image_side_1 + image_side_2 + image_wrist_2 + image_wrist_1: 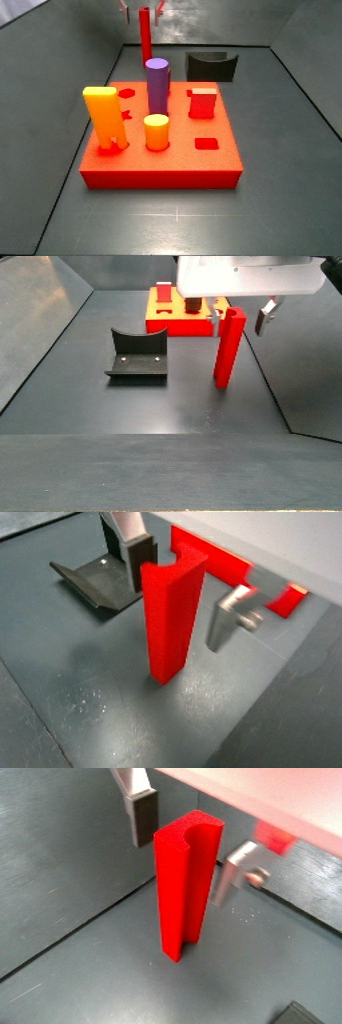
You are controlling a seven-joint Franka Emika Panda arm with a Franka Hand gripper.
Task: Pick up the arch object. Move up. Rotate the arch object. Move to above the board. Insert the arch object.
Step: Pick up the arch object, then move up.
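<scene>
The arch object (185, 888) is a tall bright red piece standing upright on the dark floor, with a curved notch in its top end. My gripper (187, 853) is closing and straddles its upper part, one finger (143, 813) on one side and the other finger (238, 866) on the opposite side, small gaps showing at both. In a side view the arch object (229, 348) stands below the gripper (238, 314). The board (160, 160) is a thick red slab; the arch object (144, 42) stands on the floor beyond it. The board (230, 570) also shows behind the arch object (171, 617).
On the board stand a purple cylinder (156, 85), a tall yellow block (100, 115), a short yellow cylinder (156, 131) and a short red cube (202, 102). The black fixture (138, 356) sits on the floor beside the arch. Grey walls enclose the floor.
</scene>
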